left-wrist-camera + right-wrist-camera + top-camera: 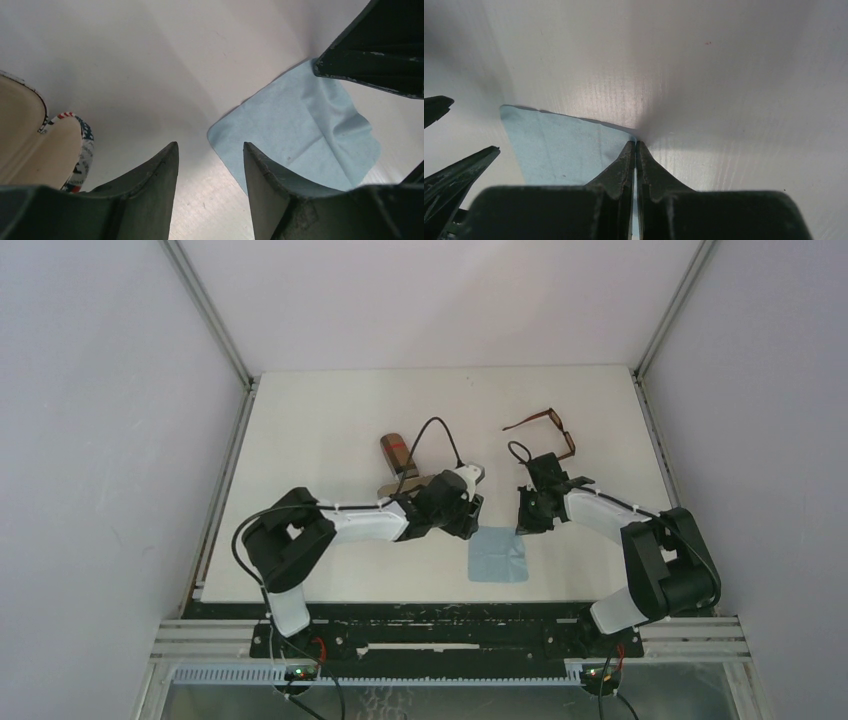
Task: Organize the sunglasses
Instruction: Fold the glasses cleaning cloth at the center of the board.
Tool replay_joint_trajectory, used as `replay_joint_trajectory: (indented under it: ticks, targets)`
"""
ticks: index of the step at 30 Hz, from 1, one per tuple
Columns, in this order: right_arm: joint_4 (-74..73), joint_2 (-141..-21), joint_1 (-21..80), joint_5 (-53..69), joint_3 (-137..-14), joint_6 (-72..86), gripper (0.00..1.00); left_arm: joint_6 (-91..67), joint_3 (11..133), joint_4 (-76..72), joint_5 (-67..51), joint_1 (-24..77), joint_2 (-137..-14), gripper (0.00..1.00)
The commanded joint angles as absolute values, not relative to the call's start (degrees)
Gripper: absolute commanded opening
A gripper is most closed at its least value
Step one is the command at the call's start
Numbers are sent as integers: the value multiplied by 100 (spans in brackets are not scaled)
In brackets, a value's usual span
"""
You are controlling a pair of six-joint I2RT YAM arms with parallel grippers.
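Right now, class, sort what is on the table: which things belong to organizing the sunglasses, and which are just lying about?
Belongs to the job:
brown sunglasses

light blue cloth
flag-print case

Just lying about:
nothing

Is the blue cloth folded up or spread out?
Spread out. The blue cloth lies flat on the table, its edges and corners showing.

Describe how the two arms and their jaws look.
The left arm and right arm have white link shells with black joints and bases. A black cable loops above the left wrist; a smaller loop sits by the right. The jaws are dark, wedge-shaped, tapering to points, with scuffed edges.
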State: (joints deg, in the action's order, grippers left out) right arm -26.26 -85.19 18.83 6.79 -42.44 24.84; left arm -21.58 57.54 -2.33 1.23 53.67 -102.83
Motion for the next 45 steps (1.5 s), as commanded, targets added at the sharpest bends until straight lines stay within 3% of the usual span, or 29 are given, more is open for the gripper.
replay_joint_trajectory:
  ticks: [1,11,24,31,34,45]
  targets:
    - [-2518,-8471,1850,709,-4166,2444,0,-1849,6226,-168,74,5386,-10413,54]
    - [-2490,-8497,1828,759,-4166,2398,0,-1629,6501,72,191,5573,-10797,54]
    - [-2535,-8449,1819,736,-4170,2360,0,-1413,6501,422,557,5892,-11033,36]
    - [-2529,-8412,1806,742,-4165,2331,0,-1428,6277,330,641,5917,-11032,17]
    - [-2484,-8330,1834,720,-4150,2290,0,-1399,6237,296,787,5915,-10964,1]
    - [-1893,-8042,1925,607,-4177,2218,0,-915,6497,346,1015,5592,-10537,0]
